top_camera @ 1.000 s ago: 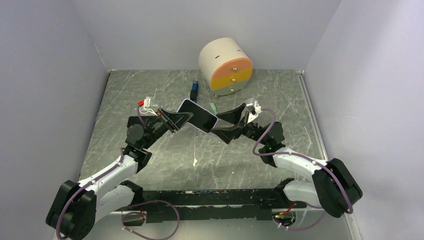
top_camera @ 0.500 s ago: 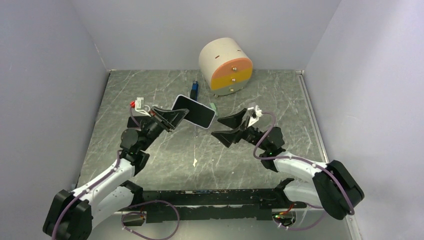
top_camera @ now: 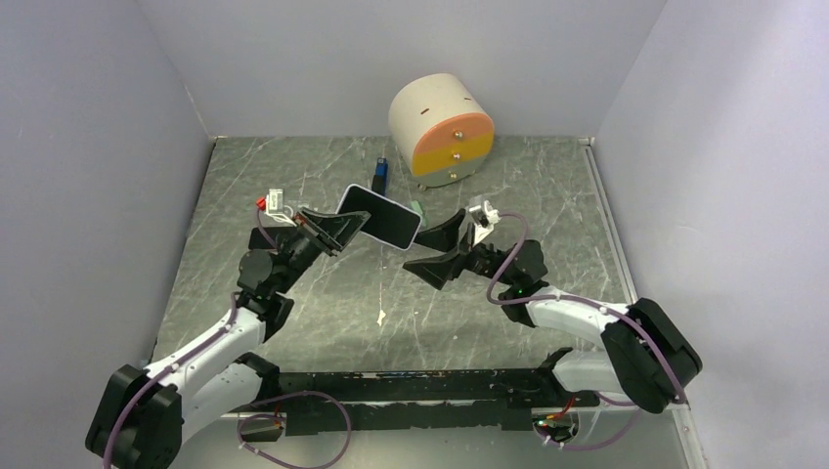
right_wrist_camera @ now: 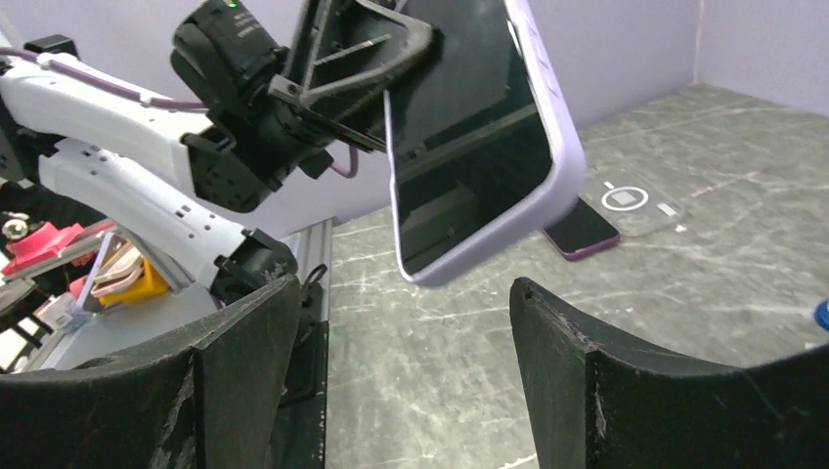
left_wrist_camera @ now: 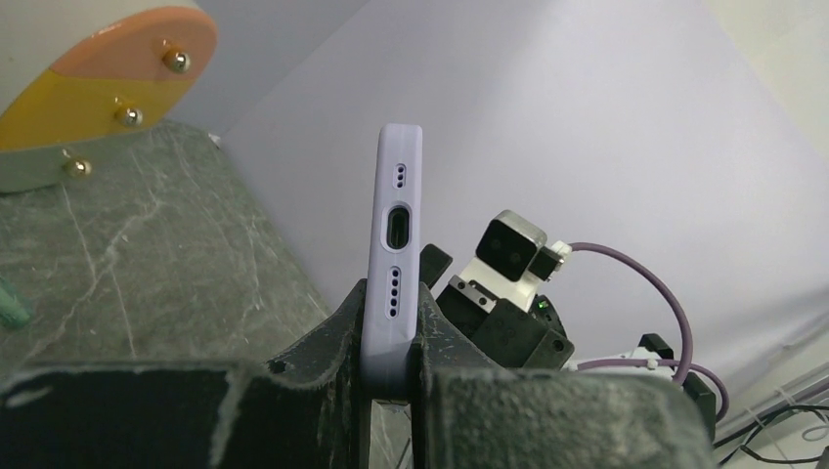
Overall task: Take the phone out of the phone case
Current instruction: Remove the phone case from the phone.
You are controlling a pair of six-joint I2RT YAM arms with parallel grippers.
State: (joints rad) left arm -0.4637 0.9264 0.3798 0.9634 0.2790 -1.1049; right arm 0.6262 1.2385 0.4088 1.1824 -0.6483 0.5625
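The phone [top_camera: 379,217] has a dark screen and sits inside a lilac case. My left gripper [top_camera: 348,225] is shut on its left end and holds it in the air above the table, tilted. In the left wrist view the case's bottom edge with the charging port [left_wrist_camera: 396,234] stands upright between my fingers, the left gripper [left_wrist_camera: 391,318] pinching it. My right gripper [top_camera: 434,248] is open and empty, just right of the phone and apart from it. In the right wrist view the phone [right_wrist_camera: 469,147] hangs ahead of and above the open right gripper [right_wrist_camera: 401,322].
A round cream box with an orange and yellow front [top_camera: 442,130] stands at the back. A blue object [top_camera: 382,174] and a small green piece [top_camera: 417,208] lie behind the phone. A flat dark purple-edged item [right_wrist_camera: 582,230] and a clear plate [right_wrist_camera: 633,200] lie on the table.
The left gripper has raised the phone slightly. The right gripper stayed open, then shifted slightly left towards the phone.
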